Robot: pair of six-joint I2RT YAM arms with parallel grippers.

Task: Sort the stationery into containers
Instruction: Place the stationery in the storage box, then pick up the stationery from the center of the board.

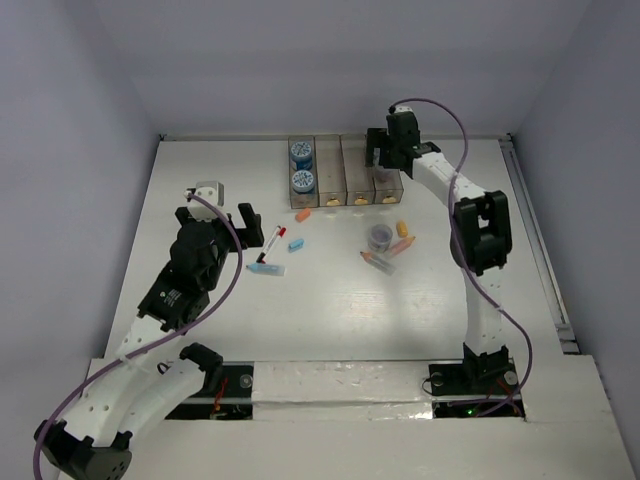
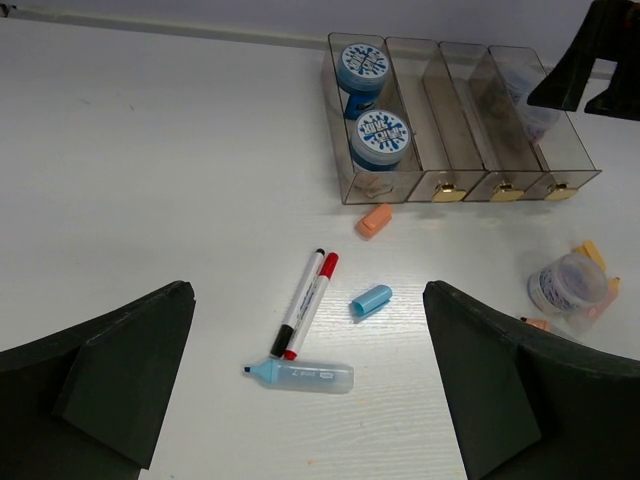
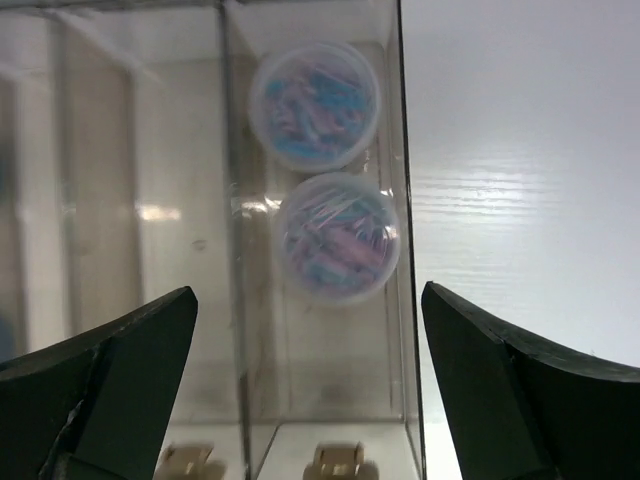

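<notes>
Under the right tool (image 3: 308, 320) (spread wide) lie two round pieces (image 3: 338, 235).

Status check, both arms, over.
Both jaws open, empty. Right jaws above end bin, two tubs inside. Markers, highlighter loose on table. Nothing blocking.

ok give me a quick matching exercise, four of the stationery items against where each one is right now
Things:
1. blue-topped rolls
2. clear round tubs
3. red-capped marker
4. orange stick

Places:
a. inside the right-end bin
b. on the table, right beside a black-capped marker
c. inside the left-end bin
d. on the table, just in front of the left-end bin

Pairs: 1-c, 2-a, 3-b, 4-d
</notes>
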